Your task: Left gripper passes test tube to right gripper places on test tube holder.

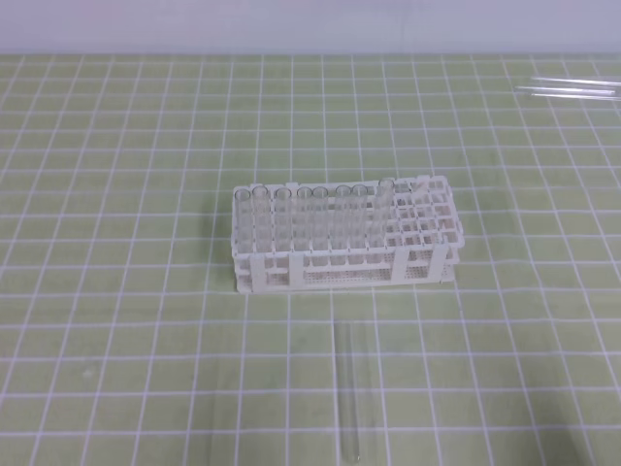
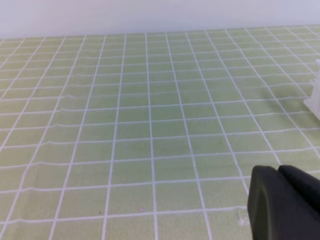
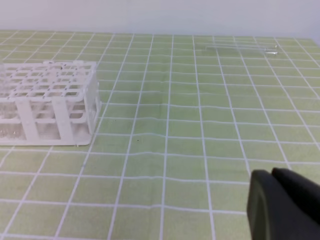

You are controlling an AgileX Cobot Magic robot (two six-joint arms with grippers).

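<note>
The white test tube holder (image 1: 344, 254) stands mid-table, with several clear tubes upright in its left and middle holes. One test tube (image 1: 347, 393) lies flat on the green grid mat in front of it, pointing toward the near edge. Neither gripper shows in the exterior high view. In the left wrist view only a black part of the left gripper (image 2: 282, 202) fills the bottom right corner, and the holder's edge (image 2: 315, 97) shows at far right. The right gripper (image 3: 280, 202) is likewise a black shape at bottom right, well right of the holder (image 3: 55, 107). Nothing shows between either gripper's fingers.
Two or three spare glass tubes (image 1: 571, 90) lie flat at the far right back of the mat, also seen as tubes (image 3: 240, 47) in the right wrist view. A pale wall (image 1: 310, 24) runs behind the green gridded mat (image 1: 116, 320).
</note>
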